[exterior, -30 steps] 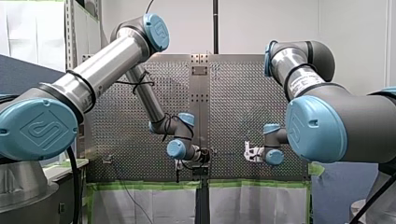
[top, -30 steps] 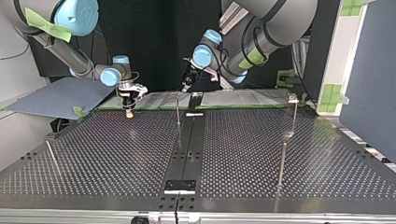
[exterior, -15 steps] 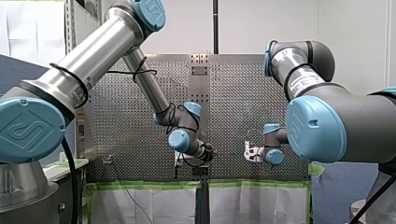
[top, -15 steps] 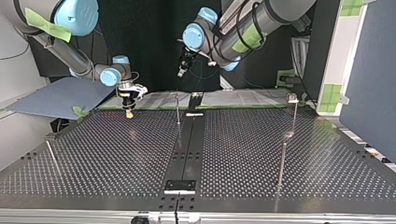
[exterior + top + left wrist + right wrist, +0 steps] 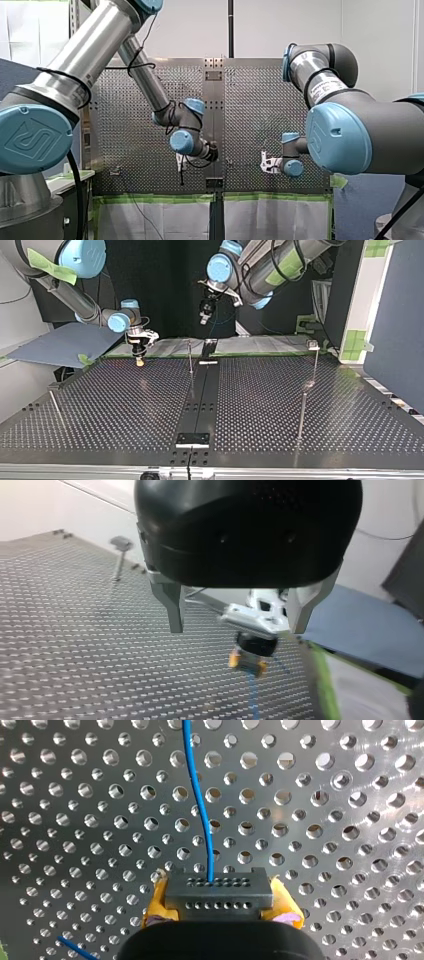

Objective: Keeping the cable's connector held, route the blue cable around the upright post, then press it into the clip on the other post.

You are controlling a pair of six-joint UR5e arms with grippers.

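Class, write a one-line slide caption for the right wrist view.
Right claw yellow pads clamp the black connector; its blue cable runs ahead over the perforated table.

Connector [image 5: 218, 892]: sitting in right gripper [image 5: 138, 360].
Cable [image 5: 200, 800]: running from connector over table [image 5: 340, 835].
Left gripper [image 5: 204, 320]: hanging near middle post [image 5: 190, 359].

The table [image 5: 125, 405] I work at is a metal sheet full of small holes. In the top view a dark strip [image 5: 200, 400] runs down its middle, from the far edge to a black plate [image 5: 192, 440] at the near edge. A thin post [image 5: 190, 359] stands upright just beside the strip. At that view's right stand a far post [image 5: 316, 365] and a nearer post [image 5: 301, 412], and a rod [image 5: 56, 409] stands at its left.
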